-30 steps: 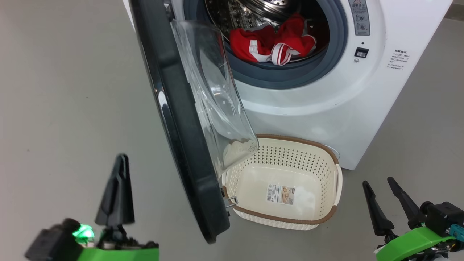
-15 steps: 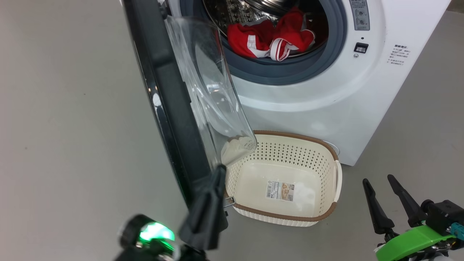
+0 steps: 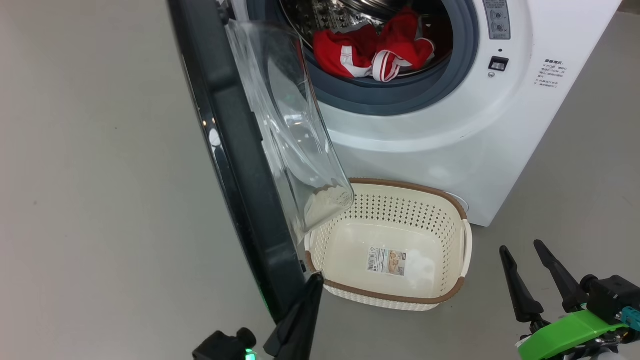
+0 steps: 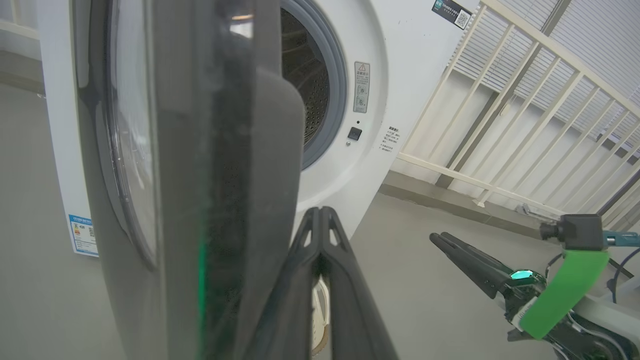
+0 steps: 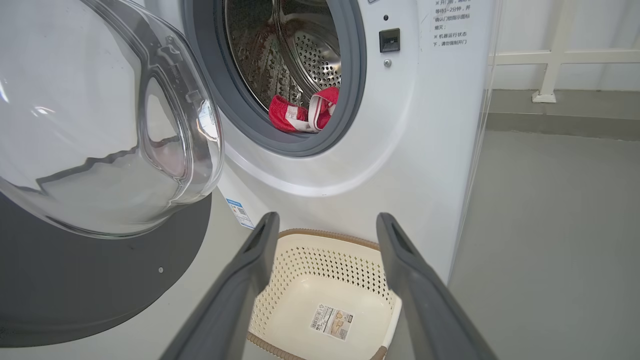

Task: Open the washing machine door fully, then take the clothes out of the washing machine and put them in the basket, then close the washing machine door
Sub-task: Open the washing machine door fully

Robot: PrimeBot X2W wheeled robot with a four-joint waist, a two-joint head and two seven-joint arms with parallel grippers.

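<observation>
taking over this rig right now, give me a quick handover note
Left gripper: shut, holding nothing, tips by the lower free edge of the washing machine door, on its inner side; contact unclear.
Right gripper: open, empty, low to the right of the basket.
Clothes: inside the washing machine.
Basket: empty, right in front of the machine.
Done: door swung out, roughly square to the machine front.
Left: open it fully, move the clothes to the basket, close the door.
</observation>
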